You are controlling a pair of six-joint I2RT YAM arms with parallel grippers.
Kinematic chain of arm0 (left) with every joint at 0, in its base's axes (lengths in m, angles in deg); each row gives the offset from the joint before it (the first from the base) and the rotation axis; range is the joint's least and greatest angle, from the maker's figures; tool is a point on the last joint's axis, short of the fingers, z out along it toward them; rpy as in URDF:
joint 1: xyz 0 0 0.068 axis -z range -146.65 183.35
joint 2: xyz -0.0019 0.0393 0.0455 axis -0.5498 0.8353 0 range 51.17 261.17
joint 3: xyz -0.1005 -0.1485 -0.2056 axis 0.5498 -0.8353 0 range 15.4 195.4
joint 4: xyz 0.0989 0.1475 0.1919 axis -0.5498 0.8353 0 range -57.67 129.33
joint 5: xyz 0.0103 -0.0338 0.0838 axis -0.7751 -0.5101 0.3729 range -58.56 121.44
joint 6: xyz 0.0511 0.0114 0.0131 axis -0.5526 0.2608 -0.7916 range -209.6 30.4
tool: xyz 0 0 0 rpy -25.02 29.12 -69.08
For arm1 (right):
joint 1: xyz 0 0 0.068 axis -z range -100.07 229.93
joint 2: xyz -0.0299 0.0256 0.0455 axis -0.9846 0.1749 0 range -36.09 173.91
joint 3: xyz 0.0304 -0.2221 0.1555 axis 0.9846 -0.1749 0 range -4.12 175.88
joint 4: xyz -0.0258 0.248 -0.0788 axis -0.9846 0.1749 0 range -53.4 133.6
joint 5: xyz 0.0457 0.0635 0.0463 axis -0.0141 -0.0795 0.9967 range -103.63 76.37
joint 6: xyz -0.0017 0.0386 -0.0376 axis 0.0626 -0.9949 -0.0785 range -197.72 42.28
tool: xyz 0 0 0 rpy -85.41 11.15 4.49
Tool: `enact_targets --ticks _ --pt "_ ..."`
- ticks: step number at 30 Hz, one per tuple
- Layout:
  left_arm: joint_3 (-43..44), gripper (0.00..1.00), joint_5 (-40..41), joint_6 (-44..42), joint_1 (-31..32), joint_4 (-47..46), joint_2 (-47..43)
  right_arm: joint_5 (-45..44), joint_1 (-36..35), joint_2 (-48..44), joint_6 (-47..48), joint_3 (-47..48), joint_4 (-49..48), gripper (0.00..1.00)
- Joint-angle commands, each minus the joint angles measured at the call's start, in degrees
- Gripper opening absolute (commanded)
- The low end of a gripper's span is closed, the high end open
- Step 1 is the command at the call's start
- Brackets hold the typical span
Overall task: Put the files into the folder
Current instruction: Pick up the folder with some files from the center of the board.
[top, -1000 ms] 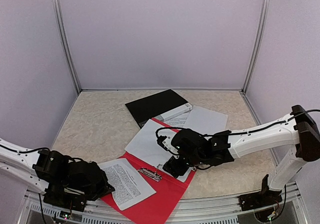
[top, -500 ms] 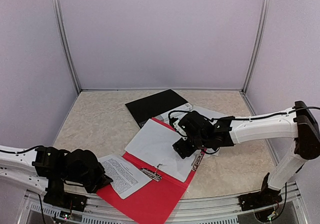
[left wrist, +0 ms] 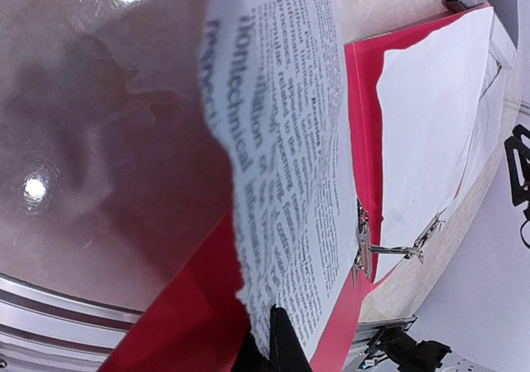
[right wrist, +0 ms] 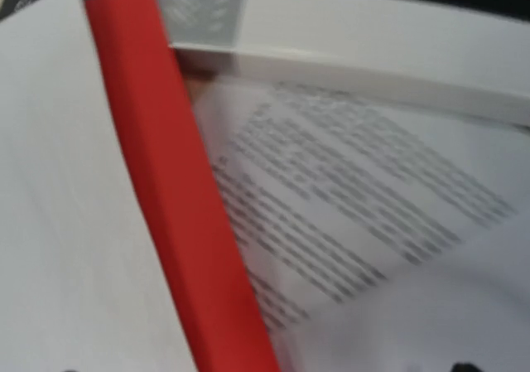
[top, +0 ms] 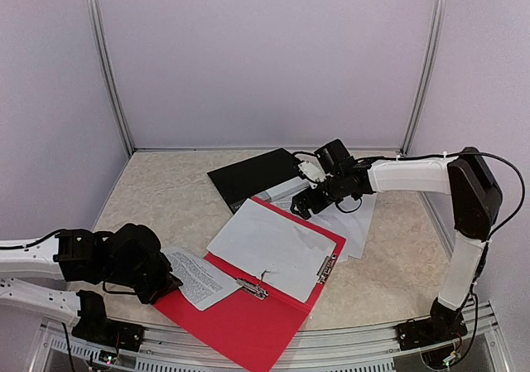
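Sliding printed sheet (top: 199, 277) toward 3 o'clock onto folder (top: 248, 326): keep low, flat, clear of metal clip (top: 252, 287). Left gripper (top: 166, 282) clamped on its 9 o'clock edge. Right gripper (top: 309, 204), spread not discernible, over loose sheets (top: 356, 219) at 1 o'clock of folder. Paper thin, limp, curling; folder stiff, red.

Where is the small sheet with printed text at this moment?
In the top view the printed sheet sits front left, overlapping the left edge of the red folder, beside the metal clip, with the left gripper shut on it.
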Motion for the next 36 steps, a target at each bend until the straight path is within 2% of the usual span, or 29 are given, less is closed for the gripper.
enact_targets --ticks 1,12,23,28,36 --pt "1.0 0.00 0.0 -2.5 -0.6 2.6 -0.8 12.2 1.7 7.1 4.6 3.9 1.4 0.95" --pt "1.4 0.00 0.3 -2.7 -0.8 2.8 -0.4 25.6 4.2 17.2 6.1 10.8 2.0 0.93" --pt "1.2 0.00 0.2 -2.5 -0.8 2.5 -0.1 32.4 4.6 18.6 5.2 8.9 1.0 0.77" --pt "1.3 0.00 0.3 -2.6 -0.8 2.7 -0.3 32.5 4.6 17.5 3.9 7.1 0.3 0.66" --pt "2.4 0.00 0.8 -3.6 -0.8 3.8 -0.2 31.2 5.0 14.3 1.5 4.4 -0.6 0.37"
